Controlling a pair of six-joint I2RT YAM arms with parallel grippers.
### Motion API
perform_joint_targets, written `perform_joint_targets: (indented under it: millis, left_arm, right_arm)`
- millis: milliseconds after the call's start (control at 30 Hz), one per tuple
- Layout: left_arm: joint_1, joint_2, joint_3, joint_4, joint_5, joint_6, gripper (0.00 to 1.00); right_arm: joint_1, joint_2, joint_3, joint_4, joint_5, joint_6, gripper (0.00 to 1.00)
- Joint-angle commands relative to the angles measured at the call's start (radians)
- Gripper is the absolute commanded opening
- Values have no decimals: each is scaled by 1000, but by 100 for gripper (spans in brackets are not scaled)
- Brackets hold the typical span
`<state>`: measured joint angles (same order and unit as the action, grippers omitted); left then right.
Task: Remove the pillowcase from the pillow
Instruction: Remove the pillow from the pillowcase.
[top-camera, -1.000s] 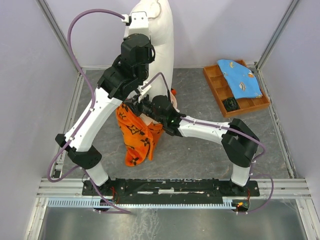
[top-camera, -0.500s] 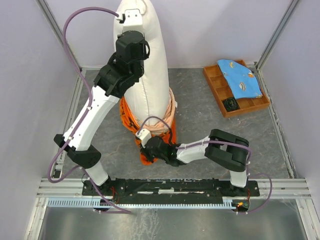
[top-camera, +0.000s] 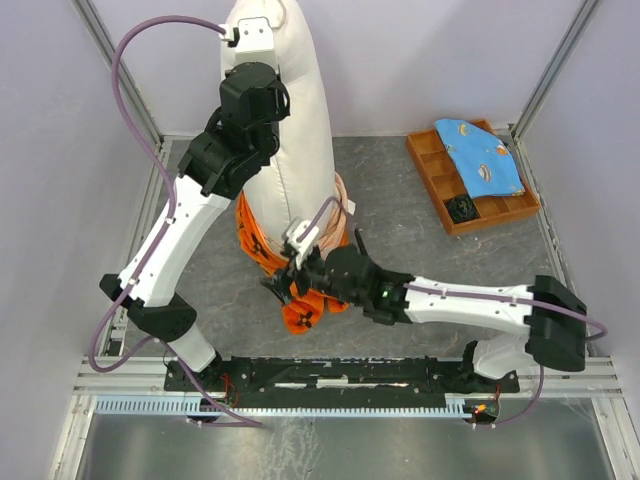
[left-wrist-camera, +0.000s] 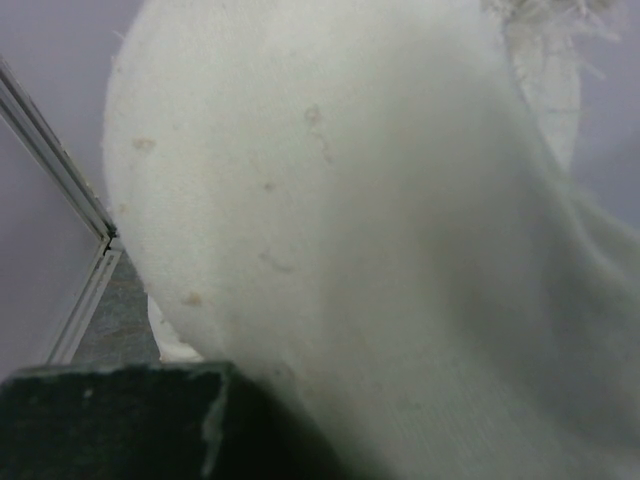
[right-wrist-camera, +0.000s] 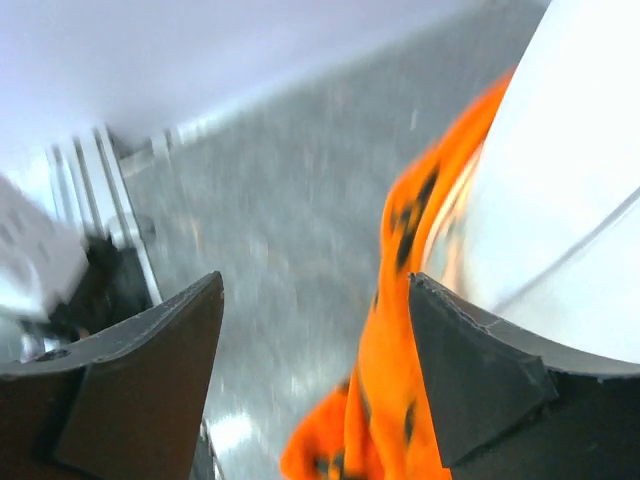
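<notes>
The white pillow (top-camera: 295, 130) stands upright, hanging from my left gripper (top-camera: 258, 32), which is shut on its top end. It fills the left wrist view (left-wrist-camera: 350, 220), where one dark finger (left-wrist-camera: 110, 420) shows at the bottom left. The orange pillowcase (top-camera: 262, 238) with black motifs is bunched round the pillow's lower end and trails down to the table (top-camera: 305, 305). My right gripper (top-camera: 287, 283) is low beside that bunch, open. In its wrist view (right-wrist-camera: 315, 300) the orange fabric (right-wrist-camera: 400, 400) hangs just inside the right finger, and the pillow (right-wrist-camera: 560, 200) rises behind it.
A wooden compartment tray (top-camera: 432, 175) sits at the back right with a light-blue patterned cloth (top-camera: 480, 155) over it and a small dark object (top-camera: 462, 208) in one cell. Metal frame rails (top-camera: 150, 200) border the grey table.
My left arm has held the pillow at about the same height. My right gripper pulled the orange fabric down toward the near edge, then opened and let it go.
</notes>
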<state>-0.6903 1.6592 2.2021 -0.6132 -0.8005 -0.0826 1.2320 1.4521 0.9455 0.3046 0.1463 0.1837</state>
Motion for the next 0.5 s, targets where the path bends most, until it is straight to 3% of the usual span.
perform_joint_targets:
  millis: [0,100,200,367,467]
  left_arm:
    - [6,-92,-3,166,7,2,3]
    - [6,-104,-6,149,20,-13,3]
    - [6,-123,-16,145,31,-20,3]
    - [6,-151,-34,147,32,-18,3]
    - [6,-165,-56,156,29,-13,3]
  right_arm:
    - [-77,-27,161,39,42,-84,82]
    - [-196,57,246,-20,10,-53,70]
    - [-276,137,249,-57,-34,-9,45]
    - [-284,243,67,32,-174,124,21]
    - [-270,320,-93,179,-237,273,16]
